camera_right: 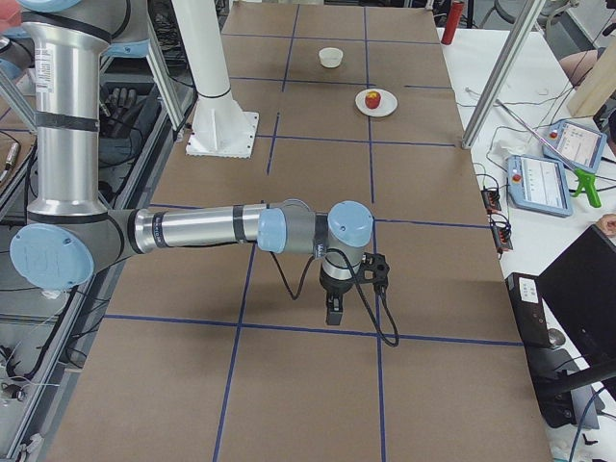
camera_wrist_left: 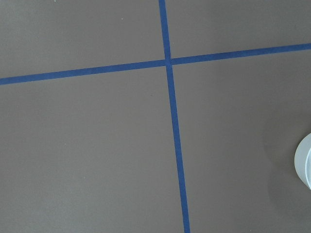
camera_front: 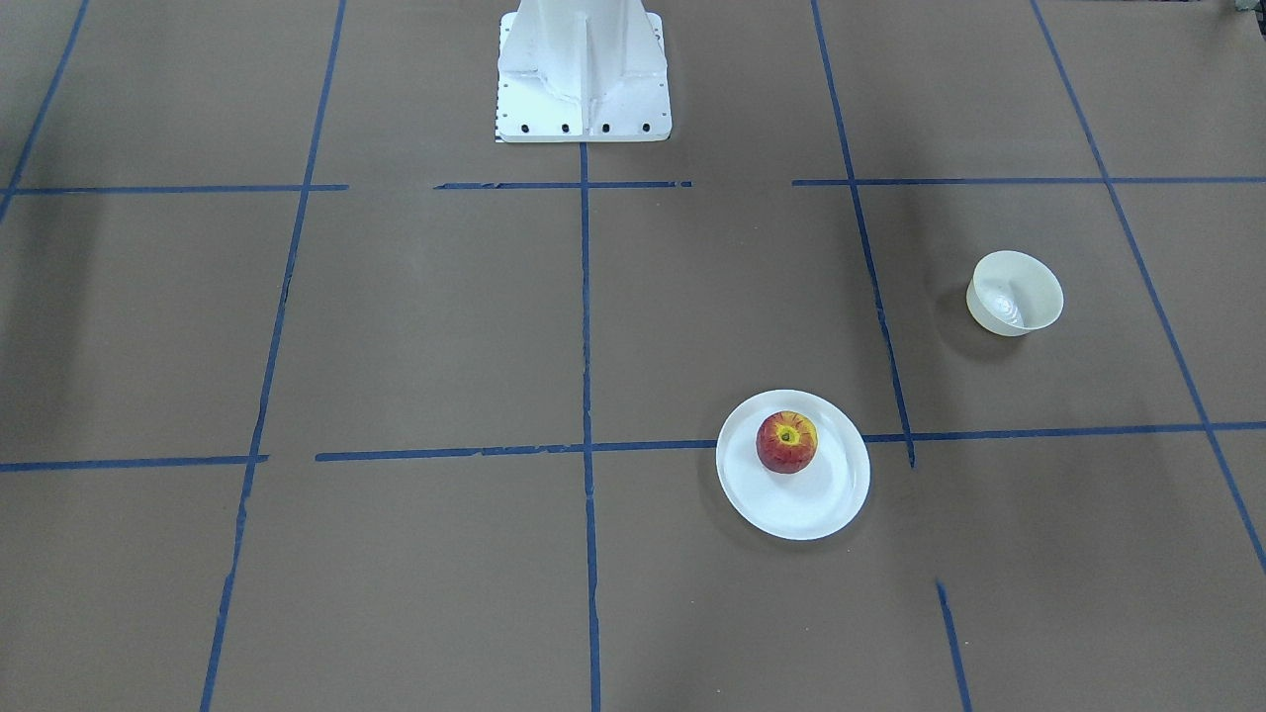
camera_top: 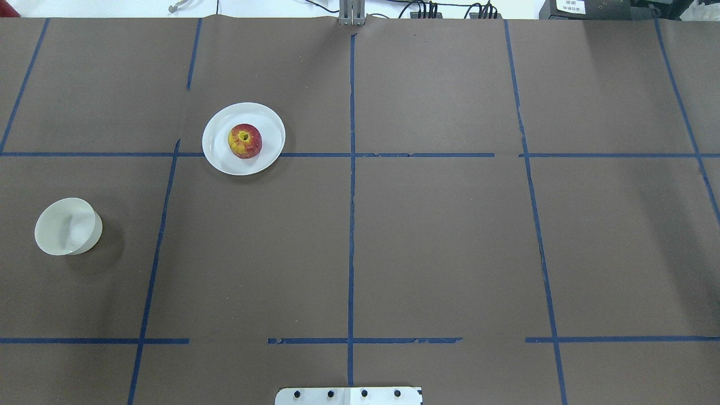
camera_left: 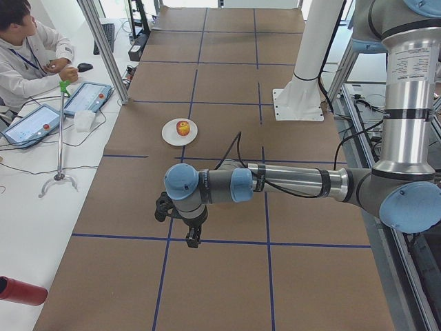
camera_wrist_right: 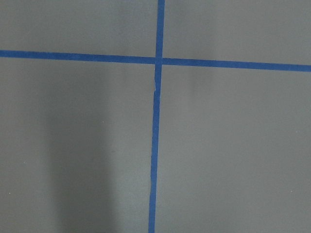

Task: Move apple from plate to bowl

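Note:
The red apple (camera_top: 244, 140) with its yellow stem patch sits on the flat white plate (camera_top: 222, 154), off the plate's centre. It also shows in the front view (camera_front: 786, 441) on the plate (camera_front: 801, 509). The small cream bowl (camera_top: 67, 226) stands empty and apart from the plate, on my left side; it shows in the front view (camera_front: 1016, 292) too. My left gripper (camera_left: 193, 238) shows only in the left side view, high above the table. My right gripper (camera_right: 332, 313) shows only in the right side view. I cannot tell whether either is open or shut.
Brown paper with blue tape grid lines (camera_top: 351, 197) covers the table. The robot's white base (camera_front: 584, 69) stands at the near edge. An operator (camera_left: 27, 48) with tablets sits at a side desk. The bowl's rim (camera_wrist_left: 305, 167) shows in the left wrist view.

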You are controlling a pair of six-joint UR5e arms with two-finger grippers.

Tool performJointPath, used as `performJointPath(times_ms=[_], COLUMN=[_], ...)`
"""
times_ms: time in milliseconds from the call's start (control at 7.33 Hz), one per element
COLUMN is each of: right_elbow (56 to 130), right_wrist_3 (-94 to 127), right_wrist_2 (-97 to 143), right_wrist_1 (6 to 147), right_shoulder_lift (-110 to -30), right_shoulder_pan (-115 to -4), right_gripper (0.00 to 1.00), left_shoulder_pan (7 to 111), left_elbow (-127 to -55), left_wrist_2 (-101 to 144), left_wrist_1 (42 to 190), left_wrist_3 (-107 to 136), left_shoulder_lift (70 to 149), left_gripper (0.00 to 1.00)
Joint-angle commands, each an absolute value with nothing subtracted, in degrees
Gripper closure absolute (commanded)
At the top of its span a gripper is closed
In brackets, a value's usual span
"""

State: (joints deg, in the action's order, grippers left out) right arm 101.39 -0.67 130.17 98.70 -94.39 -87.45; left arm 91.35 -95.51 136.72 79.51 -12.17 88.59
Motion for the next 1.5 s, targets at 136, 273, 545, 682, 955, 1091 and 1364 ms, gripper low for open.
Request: performJointPath(times_ms=[136,273,545,682,955,1091,1364], right_elbow=[101.4,101.4,101.3,101.3,101.3,101.4,101.4], right_wrist_3=[-0.7,-0.6,-0.7,-0.6,-0.6,-0.6,-0.6], right_wrist_2=[130.2,130.2,130.2,130.2,130.2,130.2,130.2], right_wrist_1=[98.7,98.7,98.7,98.7,98.7,98.7,98.7], right_shoulder_lift=[-94.4,-94.4,-94.4,-94.4,-94.4,-94.4,-94.4], right_shoulder_pan=[-87.5,-87.5,-87.5,-87.5,-87.5,-87.5,-87.5], right_gripper=[0.00,0.00,0.00,0.00,0.00,0.00,0.00], left_shoulder_pan=[91.2,91.1,91.1,91.1,84.0,77.1,64.5], left_elbow=[-94.7,-95.4,-95.5,-95.5,-96.8,-96.3,-95.0], left_wrist_2=[136.3,136.2,136.4,136.5,140.1,139.5,139.2], left_wrist_1=[79.4,79.2,79.9,82.7,94.7,104.1,105.5], left_wrist_3=[-11.7,-11.5,-12.2,-12.0,8.6,23.5,49.5], left_shoulder_lift=[89.9,89.9,87.5,87.2,89.1,91.5,104.0], left_gripper=[0.00,0.00,0.00,0.00,0.00,0.00,0.00])
